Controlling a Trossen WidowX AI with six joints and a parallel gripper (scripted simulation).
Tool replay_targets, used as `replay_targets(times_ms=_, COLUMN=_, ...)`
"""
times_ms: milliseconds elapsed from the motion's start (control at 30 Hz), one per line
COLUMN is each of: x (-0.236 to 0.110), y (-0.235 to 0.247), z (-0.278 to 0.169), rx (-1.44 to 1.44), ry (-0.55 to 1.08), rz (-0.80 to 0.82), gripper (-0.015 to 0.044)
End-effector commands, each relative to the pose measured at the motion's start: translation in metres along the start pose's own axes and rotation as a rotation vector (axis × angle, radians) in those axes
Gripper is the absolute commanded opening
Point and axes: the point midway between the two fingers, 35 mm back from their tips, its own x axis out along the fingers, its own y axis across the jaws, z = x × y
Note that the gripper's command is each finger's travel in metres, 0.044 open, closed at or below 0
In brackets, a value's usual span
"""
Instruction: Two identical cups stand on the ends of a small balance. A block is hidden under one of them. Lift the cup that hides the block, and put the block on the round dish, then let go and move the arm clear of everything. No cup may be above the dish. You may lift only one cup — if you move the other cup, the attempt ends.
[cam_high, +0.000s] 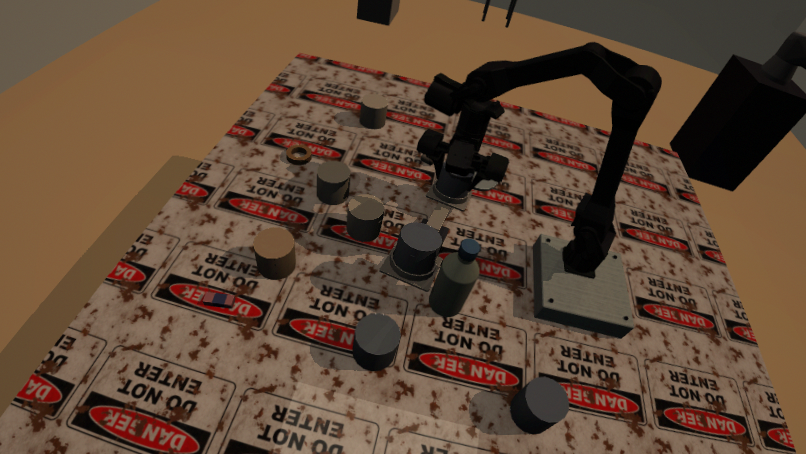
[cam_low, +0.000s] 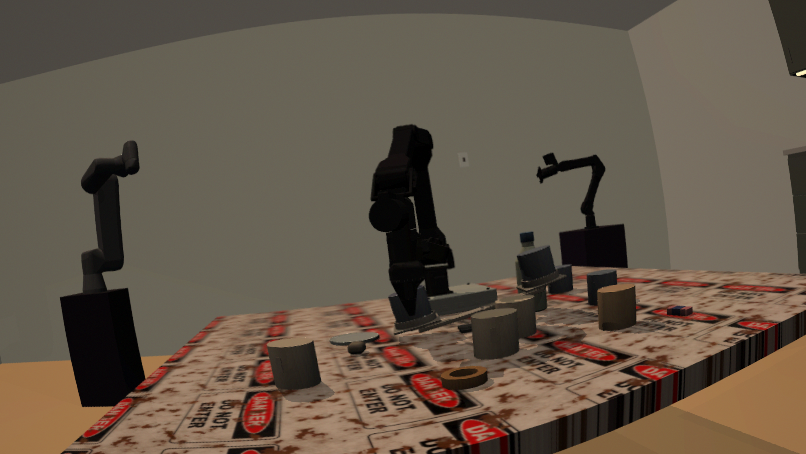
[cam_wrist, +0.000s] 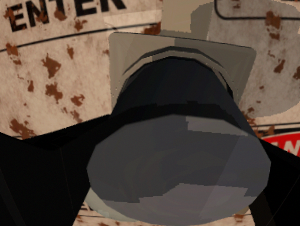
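Claw: the gripper (cam_high: 454, 181) was clenched on the far cup (cam_high: 451, 186), at the balance's (cam_high: 437, 217) end toward the table's far edge.
Axis: cup upright, directly beneath the wrist.
Dish (cam_low: 354, 338): just beside, probably toward the arm's side.

A grey-green bottle (cam_high: 454, 281) with a blue cap stood upright on the sign-printed mat (cam_high: 169, 360). Four tan cylinders (cam_high: 274, 252) (cam_high: 364, 217) (cam_high: 332, 181) (cam_high: 373, 110) stood apart across the mat's left half, with a brown ring (cam_high: 298, 153) lying flat between the two farthest. Two dark grey cylinders (cam_high: 376, 341) (cam_high: 539, 404) stood nearer the camera. A small flat red-and-blue block (cam_high: 218, 298) lay on a red oval.
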Motion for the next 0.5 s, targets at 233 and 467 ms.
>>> replay_targets(times_ms=233, x=-0.014, y=-0.004, z=0.0, rx=-0.003, ry=-0.004, rz=-0.006, gripper=0.0)
replay_targets(times_ms=467, x=-0.023, y=-0.006, z=-0.001, rx=-0.003, ry=-0.004, rz=-0.007, gripper=0.0)
